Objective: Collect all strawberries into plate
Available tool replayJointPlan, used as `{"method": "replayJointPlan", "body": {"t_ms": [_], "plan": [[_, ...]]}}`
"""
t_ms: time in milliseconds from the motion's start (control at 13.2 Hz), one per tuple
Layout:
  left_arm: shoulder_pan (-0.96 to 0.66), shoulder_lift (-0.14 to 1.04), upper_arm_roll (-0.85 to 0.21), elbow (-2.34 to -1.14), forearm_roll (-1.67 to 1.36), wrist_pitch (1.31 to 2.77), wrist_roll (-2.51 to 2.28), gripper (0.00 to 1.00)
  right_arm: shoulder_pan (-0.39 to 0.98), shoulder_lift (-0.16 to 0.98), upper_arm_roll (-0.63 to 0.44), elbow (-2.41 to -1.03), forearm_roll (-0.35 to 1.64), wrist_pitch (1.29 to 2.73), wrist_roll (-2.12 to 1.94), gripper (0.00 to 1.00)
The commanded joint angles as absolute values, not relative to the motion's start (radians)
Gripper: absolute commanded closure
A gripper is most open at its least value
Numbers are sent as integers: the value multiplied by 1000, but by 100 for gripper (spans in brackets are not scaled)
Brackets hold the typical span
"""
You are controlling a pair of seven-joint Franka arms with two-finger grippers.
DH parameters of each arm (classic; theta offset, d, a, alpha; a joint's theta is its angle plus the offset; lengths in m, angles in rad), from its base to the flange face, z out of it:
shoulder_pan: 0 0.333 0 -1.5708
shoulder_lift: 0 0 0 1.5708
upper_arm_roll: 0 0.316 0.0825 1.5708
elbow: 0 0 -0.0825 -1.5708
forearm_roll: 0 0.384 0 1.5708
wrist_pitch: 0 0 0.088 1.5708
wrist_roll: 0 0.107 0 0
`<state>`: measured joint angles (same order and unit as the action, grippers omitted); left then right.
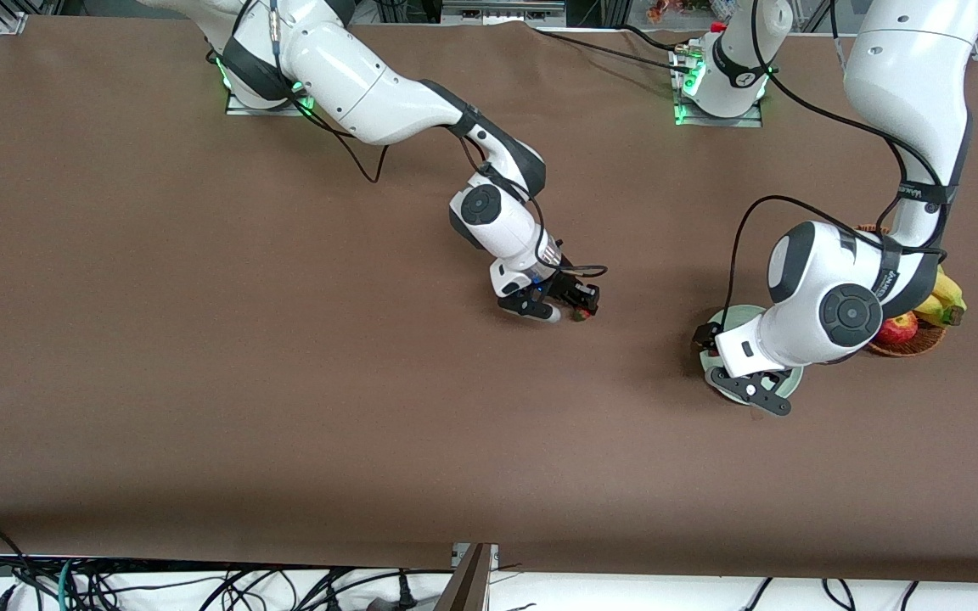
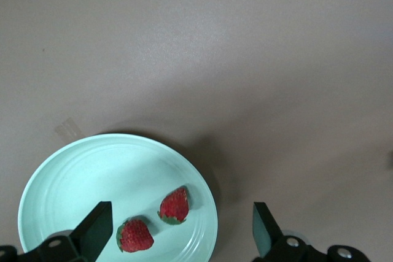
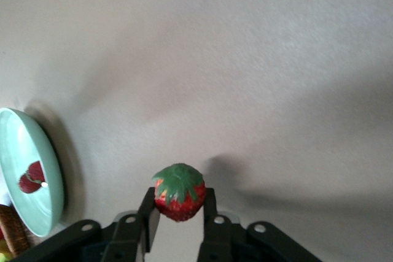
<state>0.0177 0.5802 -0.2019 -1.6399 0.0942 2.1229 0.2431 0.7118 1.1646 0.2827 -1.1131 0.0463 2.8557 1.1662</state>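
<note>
Stretching across nearly the whole scene is the brown worktop (image 1: 200, 356), with both arms reaching out over it from the edge where their bases stand. Toward the left arm's end sits a wicker fruit basket (image 1: 909, 344) holding bananas (image 1: 946, 299) and a red apple (image 1: 898, 327). Just beside it lies the mint-green plate (image 2: 73, 170), carrying two strawberries (image 2: 174, 205). The left gripper (image 2: 178, 231) hangs over the plate's edge, its fingers (image 2: 95, 228) spread wide and holding nothing. Near the middle of the worktop, well apart from the plate, the right gripper (image 3: 178, 213) is low over the surface, fingers (image 3: 149, 213) pinched on the third strawberry (image 3: 178, 191), leafy top facing the wrist camera.
</note>
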Motion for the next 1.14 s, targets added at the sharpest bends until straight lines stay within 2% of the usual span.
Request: {"method": "replayJointPlan", "body": {"t_ms": [0, 227, 531, 682, 834, 1061], "plan": [[18, 563, -210, -1634, 71, 2089, 238, 0, 710, 1158, 261, -1063, 43, 2792, 1172, 0], [18, 563, -216, -1634, 64, 2089, 216, 0, 674, 1060, 209, -1010, 44, 2474, 1100, 0], [8, 580, -274, -1651, 64, 2106, 24, 0, 522, 893, 212, -1015, 45, 2102, 783, 0], [-52, 610, -278, -1651, 77, 2173, -67, 0, 447, 838, 207, -1025, 40, 1935, 622, 0], [-75, 649, -278, -1649, 80, 2248, -77, 0, 367, 772, 198, -1069, 38, 1820, 418, 0], [-141, 712, -272, -1649, 81, 2348, -151, 0, 260, 591, 157, -1256, 38, 1786, 206, 0]]}}
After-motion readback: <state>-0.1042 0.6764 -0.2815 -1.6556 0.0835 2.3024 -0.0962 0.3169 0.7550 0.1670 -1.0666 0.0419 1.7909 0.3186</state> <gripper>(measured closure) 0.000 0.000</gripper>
